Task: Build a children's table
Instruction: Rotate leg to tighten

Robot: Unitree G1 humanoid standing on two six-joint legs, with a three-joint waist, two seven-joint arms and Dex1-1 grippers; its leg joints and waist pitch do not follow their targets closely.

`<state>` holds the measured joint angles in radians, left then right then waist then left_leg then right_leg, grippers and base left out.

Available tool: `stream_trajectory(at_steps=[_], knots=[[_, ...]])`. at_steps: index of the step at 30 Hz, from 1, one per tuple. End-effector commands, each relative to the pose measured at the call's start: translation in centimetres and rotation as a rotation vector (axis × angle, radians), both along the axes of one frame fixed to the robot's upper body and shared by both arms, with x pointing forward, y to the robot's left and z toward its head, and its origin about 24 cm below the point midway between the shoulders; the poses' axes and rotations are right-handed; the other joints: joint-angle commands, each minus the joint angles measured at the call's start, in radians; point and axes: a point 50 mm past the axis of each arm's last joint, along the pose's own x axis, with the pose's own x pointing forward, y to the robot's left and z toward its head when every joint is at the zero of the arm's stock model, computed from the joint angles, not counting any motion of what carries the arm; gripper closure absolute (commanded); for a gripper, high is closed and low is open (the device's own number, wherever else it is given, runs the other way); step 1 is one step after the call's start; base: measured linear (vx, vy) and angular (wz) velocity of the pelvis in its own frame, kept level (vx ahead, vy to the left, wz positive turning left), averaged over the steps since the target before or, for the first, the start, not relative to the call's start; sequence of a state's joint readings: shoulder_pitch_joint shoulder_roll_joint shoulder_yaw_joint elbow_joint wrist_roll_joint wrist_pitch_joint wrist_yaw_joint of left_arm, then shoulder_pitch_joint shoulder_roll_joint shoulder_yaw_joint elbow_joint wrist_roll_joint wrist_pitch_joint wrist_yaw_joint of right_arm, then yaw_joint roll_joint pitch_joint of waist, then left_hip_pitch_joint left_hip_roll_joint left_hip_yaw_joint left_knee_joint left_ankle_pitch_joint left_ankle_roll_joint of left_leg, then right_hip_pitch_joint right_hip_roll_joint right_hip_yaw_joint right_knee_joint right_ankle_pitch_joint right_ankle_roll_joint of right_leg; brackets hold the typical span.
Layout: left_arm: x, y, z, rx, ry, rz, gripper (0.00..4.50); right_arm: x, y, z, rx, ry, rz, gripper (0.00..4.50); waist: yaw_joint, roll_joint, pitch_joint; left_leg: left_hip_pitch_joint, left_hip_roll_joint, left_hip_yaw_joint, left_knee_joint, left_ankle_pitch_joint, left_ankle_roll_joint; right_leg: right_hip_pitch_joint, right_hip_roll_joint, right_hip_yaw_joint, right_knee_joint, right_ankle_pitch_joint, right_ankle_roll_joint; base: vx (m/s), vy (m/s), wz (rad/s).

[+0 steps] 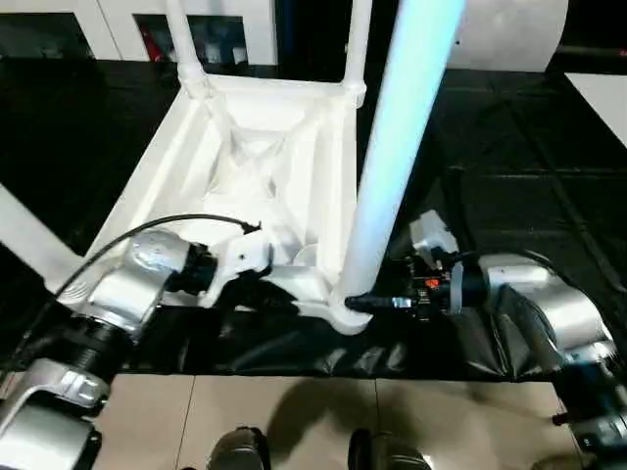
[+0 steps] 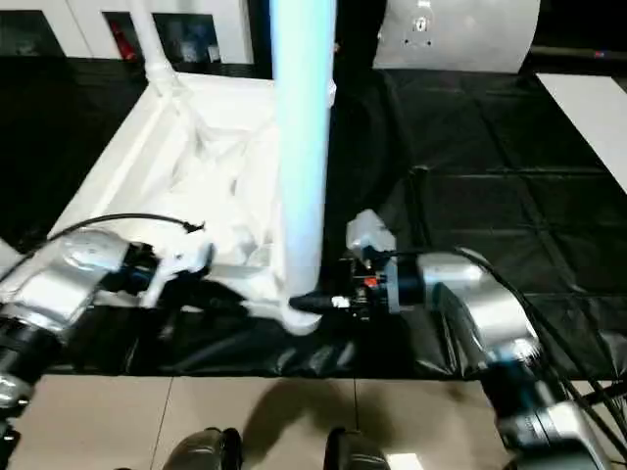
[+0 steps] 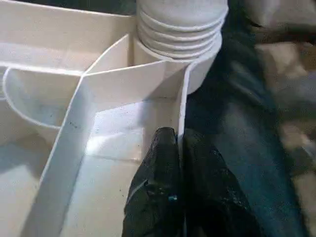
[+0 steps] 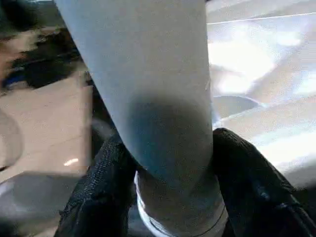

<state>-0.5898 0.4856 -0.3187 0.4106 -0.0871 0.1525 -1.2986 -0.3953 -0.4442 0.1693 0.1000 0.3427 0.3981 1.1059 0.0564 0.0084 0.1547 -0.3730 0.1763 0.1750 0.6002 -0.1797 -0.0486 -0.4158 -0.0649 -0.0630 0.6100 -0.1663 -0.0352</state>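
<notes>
The children's table (image 1: 245,166) lies upside down on the black cover, with its ribbed underside up. White legs stand in its two far sockets (image 1: 186,44) (image 1: 358,44). A tall leg (image 1: 392,166) rises from the near right corner socket (image 1: 343,313), and its threaded end (image 3: 180,24) sits in the socket. My left gripper (image 3: 180,143) is shut on the thin rim wall beside that corner. My right gripper (image 4: 173,163) holds the base of the tall leg, with one black finger (image 4: 98,192) on each side touching it.
The black-covered work table (image 1: 509,166) ends just in front of the near corner, and tiled floor (image 1: 294,421) and my feet (image 1: 240,450) lie below it. Another white leg (image 1: 29,240) slants off at the left edge. A white panel (image 1: 509,29) stands at the back right.
</notes>
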Motion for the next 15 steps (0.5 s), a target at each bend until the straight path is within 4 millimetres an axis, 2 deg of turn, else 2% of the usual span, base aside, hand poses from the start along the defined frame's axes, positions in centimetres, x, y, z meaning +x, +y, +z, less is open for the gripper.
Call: stream_trajectory(at_steps=[1, 2, 4, 5, 7, 10, 12, 13, 15], knots=[[1.5, -1.1, 1.6, -0.107, -0.070, 0.162, 4.50, -0.6, 2.3, -0.8, 0.007, 0.023, -0.012, 2.42, -0.007, -0.001, -0.072, 0.009, 0.046, -0.022, -0.081, -0.221, 0.014, 0.056, -0.083, 0.054, -0.088, -0.408, -0.192, 0.000, 0.000, 0.00], [1.6, -1.4, 1.7, -0.117, -0.072, 0.181, 4.50, -0.4, 2.6, -0.8, 0.012, 0.018, -0.045, 2.44, -0.009, -0.002, -0.073, 0.008, 0.044, -0.023, -0.081, -0.221, 0.013, 0.056, -0.082, 0.052, -0.089, -0.417, -0.187, 0.000, 0.000, 0.00], [2.1, -3.0, 1.8, -0.125, -0.088, 0.272, 4.50, 0.6, 4.0, -0.5, 0.070, 0.024, -0.230, 2.48, -0.021, -0.002, -0.070, 0.009, 0.040, -0.022, -0.079, -0.233, 0.015, 0.051, -0.082, 0.053, -0.096, -0.450, -0.175, 0.000, 0.000, 0.00], [2.2, -3.4, 1.8, -0.126, -0.094, 0.295, 4.50, 0.7, 4.4, -0.5, 0.081, 0.025, -0.262, 2.48, -0.028, -0.005, -0.071, 0.007, 0.037, -0.024, -0.079, -0.222, 0.011, 0.053, -0.081, 0.051, -0.099, -0.478, -0.155, 0.000, 0.000, 0.00], [2.5, -4.5, 1.9, -0.135, -0.114, 0.356, 4.50, 1.0, 5.4, -0.6, 0.094, 0.026, -0.347, 2.49, -0.032, -0.005, -0.070, 0.011, 0.037, -0.021, -0.078, -0.211, 0.018, 0.045, -0.078, 0.054, -0.103, -0.476, -0.145, 0.000, 0.000, 0.00], [3.0, -5.8, 2.1, -0.132, -0.154, 0.430, 4.50, 1.7, 6.3, -0.6, 0.104, 0.029, -0.475, 2.50, -0.033, -0.003, -0.074, 0.009, 0.038, -0.019, -0.079, -0.183, 0.026, 0.046, -0.074, 0.054, -0.098, -0.414, -0.154, 0.000, 0.000, 0.00], [3.2, -7.2, 2.3, -0.161, -0.160, 0.469, 4.50, 2.5, 6.7, -0.8, 0.116, 0.034, -0.613, 2.50, -0.035, -0.001, -0.076, 0.008, 0.038, -0.019, -0.080, -0.169, 0.030, 0.047, -0.072, 0.054, -0.093, -0.347, -0.175, 0.000, 0.000, 0.00], [3.2, -8.0, 2.4, -0.167, -0.171, 0.476, 4.50, 2.9, 6.9, -0.8, 0.118, 0.049, -0.695, 2.50, -0.037, -0.006, -0.075, 0.007, 0.038, -0.017, -0.080, -0.157, 0.033, 0.047, -0.073, 0.056, -0.090, -0.323, -0.183, 0.000, 0.000, 0.00], [3.1, -8.8, 2.4, -0.165, -0.188, 0.481, 4.50, 3.3, 7.1, -0.8, 0.136, 0.062, -0.759, 2.50, -0.039, -0.004, -0.076, 0.008, 0.037, -0.018, -0.081, -0.156, 0.033, 0.048, -0.073, 0.055, -0.091, -0.314, -0.184, 0.000, 0.000, 0.00]])
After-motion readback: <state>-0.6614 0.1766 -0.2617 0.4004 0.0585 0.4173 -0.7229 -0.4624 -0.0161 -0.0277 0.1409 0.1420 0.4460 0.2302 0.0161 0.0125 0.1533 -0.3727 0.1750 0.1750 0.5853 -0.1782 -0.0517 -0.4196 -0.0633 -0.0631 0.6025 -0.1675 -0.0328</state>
